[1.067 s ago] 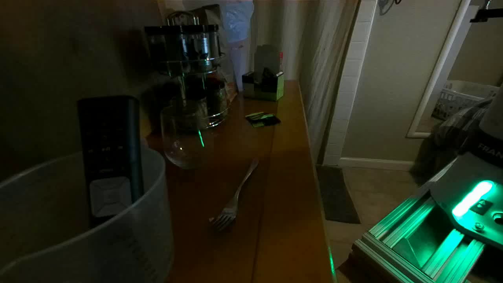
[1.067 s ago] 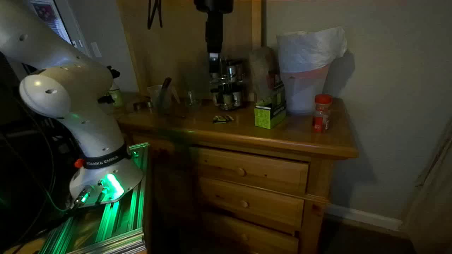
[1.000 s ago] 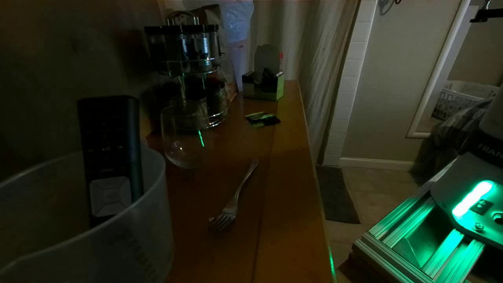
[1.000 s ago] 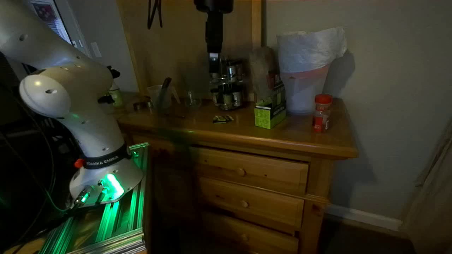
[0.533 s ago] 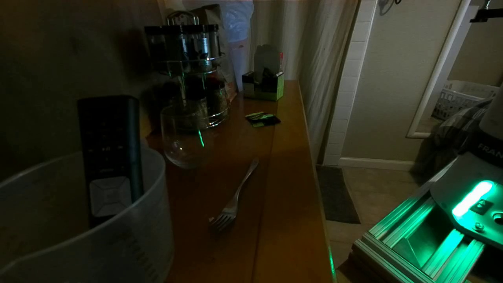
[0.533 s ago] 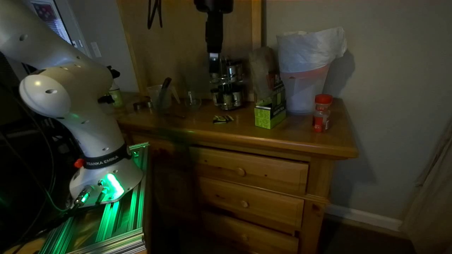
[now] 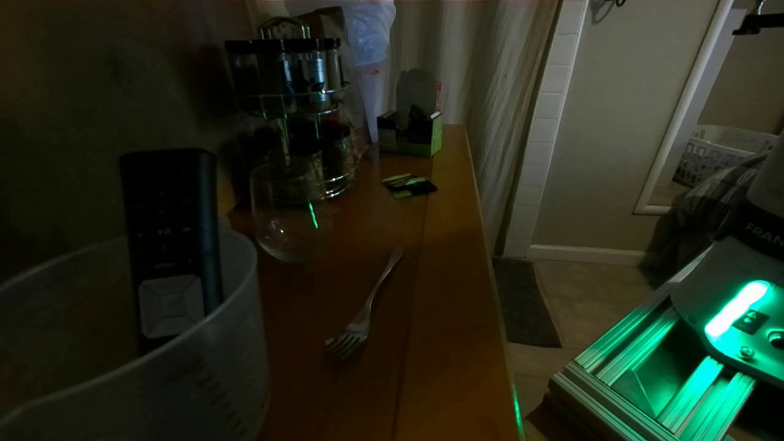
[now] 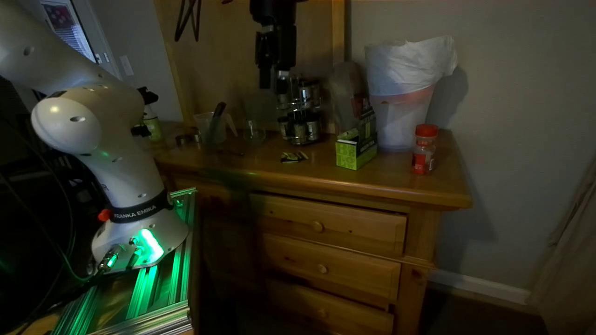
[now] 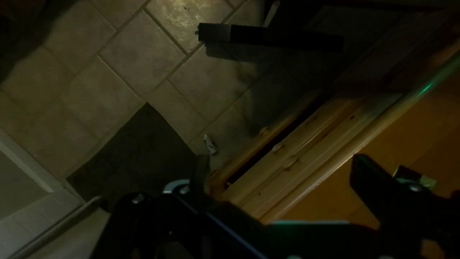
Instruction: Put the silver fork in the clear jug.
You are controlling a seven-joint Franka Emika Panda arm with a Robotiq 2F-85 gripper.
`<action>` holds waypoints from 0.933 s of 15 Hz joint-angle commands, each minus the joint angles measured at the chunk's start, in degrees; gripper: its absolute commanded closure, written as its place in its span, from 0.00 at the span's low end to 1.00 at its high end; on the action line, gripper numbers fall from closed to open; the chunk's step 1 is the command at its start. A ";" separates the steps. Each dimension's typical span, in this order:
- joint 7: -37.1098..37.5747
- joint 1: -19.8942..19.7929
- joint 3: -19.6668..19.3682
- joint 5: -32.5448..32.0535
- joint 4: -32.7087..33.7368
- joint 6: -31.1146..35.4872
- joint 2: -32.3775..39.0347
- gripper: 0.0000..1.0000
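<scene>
The clear jug [image 7: 196,383] is standing nearest in an exterior view, a dark remote [image 7: 168,251] leaning inside it and poking up past its rim. Just beside the jug, not touching, the silver fork [image 7: 370,306] is lying flat on the dresser top [image 7: 456,318], tines nearer the jug, handle stretching away. A round glass [image 7: 288,226] is standing beyond the jug. Well apart from the jug and higher, the gripper [image 9: 282,162] is hanging with its fingers [image 9: 364,176] spread, pinching nothing; the wrist view is showing the dresser's front edge [image 9: 316,180] and floor [image 9: 140,54], no fork.

The grasp is probably yet to come, and the fork's slimness is making it risky: in light this dim a misjudged descent could be driving the fingers into wood or skidding the fork away. A low sweep toward the jug could be toppling the glass. The remote is crowding the jug's mouth, so a fork arriving crosswise could be snagging on it or the rim and dropping outside.
</scene>
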 commanded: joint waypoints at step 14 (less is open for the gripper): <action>-9.80 20.29 11.80 0.39 -1.70 -5.51 -3.06 0.00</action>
